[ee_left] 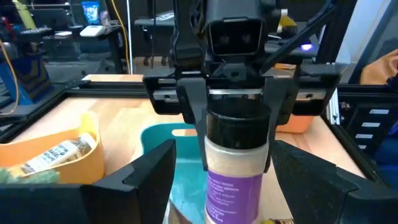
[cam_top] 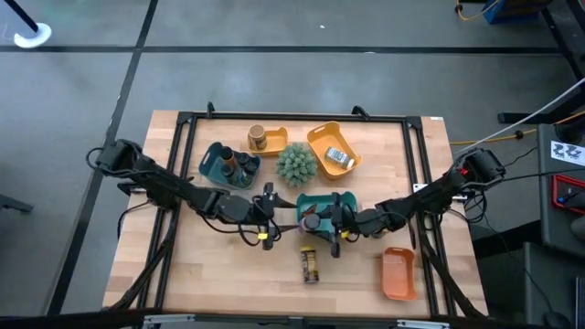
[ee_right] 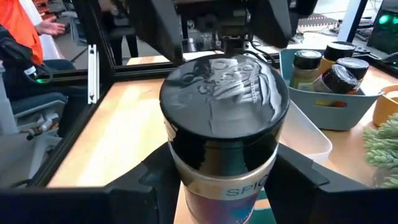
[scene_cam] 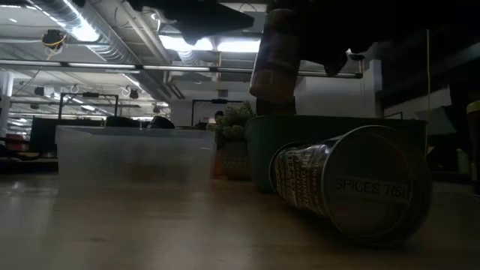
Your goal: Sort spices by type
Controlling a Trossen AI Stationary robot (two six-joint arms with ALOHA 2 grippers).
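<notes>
My right gripper (cam_top: 322, 220) is shut on a dark-capped spice jar with a purple label (ee_left: 235, 168), upright above the teal tray (cam_top: 315, 199) at the table's middle. My left gripper (cam_top: 272, 216) is open just to the jar's left. Its fingers (ee_left: 147, 182) stand wide on either side of the jar without touching it. Another dark-capped jar (cam_top: 310, 265) lies on its side on the table nearer the front, and also shows in the low view (scene_cam: 345, 187). My right gripper pinches the jar between its two fingers (ee_left: 194, 121), at the black cap and the top of the body (ee_left: 236, 127). The fingers come about level from the table's right side. The jar stands roughly upright, lifted clear above the teal tray (scene_cam: 337, 142).
A second teal tray (cam_top: 212, 164) at the far left holds dark-capped jars. A tan jar (cam_top: 259, 139) and an orange tray (cam_top: 318, 137) with a white-blue labelled jar stand at the far edge, the green spiky plant (cam_top: 296, 163) between them. Another orange tray (cam_top: 398, 272) lies front right. A clear tray (scene_cam: 135, 154) is by my left gripper.
</notes>
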